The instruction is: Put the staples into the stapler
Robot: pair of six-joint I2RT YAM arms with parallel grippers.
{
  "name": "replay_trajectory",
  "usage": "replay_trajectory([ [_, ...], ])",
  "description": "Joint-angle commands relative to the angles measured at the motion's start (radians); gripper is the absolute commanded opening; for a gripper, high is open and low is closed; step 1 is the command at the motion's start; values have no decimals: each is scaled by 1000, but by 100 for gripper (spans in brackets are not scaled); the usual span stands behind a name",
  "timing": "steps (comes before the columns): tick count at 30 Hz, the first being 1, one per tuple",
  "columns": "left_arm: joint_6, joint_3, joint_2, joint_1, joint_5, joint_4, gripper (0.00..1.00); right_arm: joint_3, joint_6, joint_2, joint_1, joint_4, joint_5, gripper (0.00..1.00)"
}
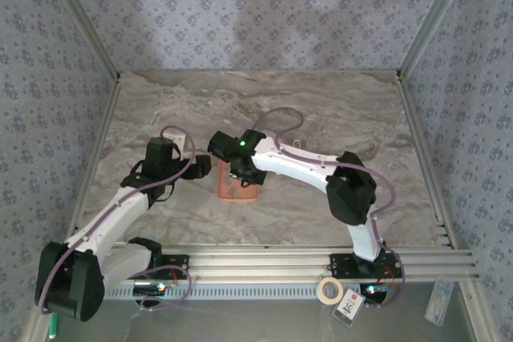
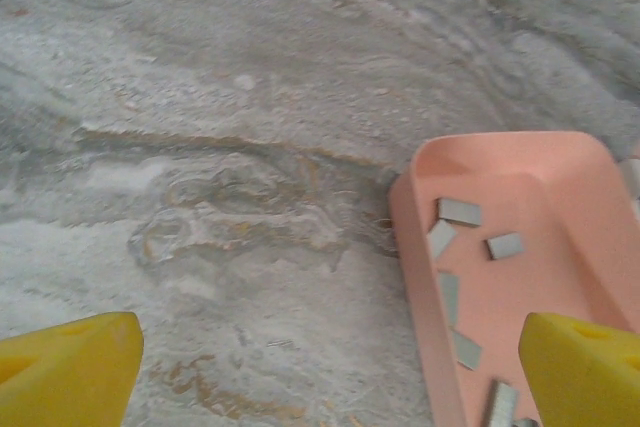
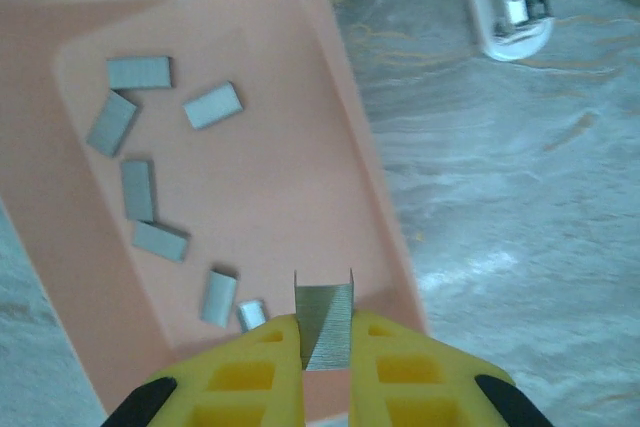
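Over the tray (image 3: pixel 280 147), right claw (image 3: pixel 325 342) clamps a staple strip (image 3: pixel 325 312), stapler (image 3: pixel 510 7) nearby; left claw (image 2: pixel 330 352) spread wide.

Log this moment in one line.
right gripper: shut on staple strip over tray | left gripper: open, at tray edge | loose staples: in tray | stapler: beside tray

Left wrist view: tray (image 2: pixel 520 162) runs off right and bottom edges; staples (image 2: pixel 500 405) cut with it. Right wrist view: stapler (image 3: pixel 510 2) cut by top edge; strip (image 3: pixel 325 312) lower end buried in right pincer (image 3: pixel 325 339). Top view: tray half under right arm (image 1: pixel 280 162), staples too small.
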Motion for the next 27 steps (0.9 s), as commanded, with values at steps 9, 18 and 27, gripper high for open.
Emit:
replay_trajectory([
  [9,48,-52,-34,-11,182,162,95,-460,-247,-324,-117,192,-113,14],
  [18,69,-69,-29,-14,172,180,95,-721,-379,-411,-241,239,-204,14],
  [27,75,-66,-18,-14,162,174,95,-781,-535,-348,-295,268,-291,16],
])
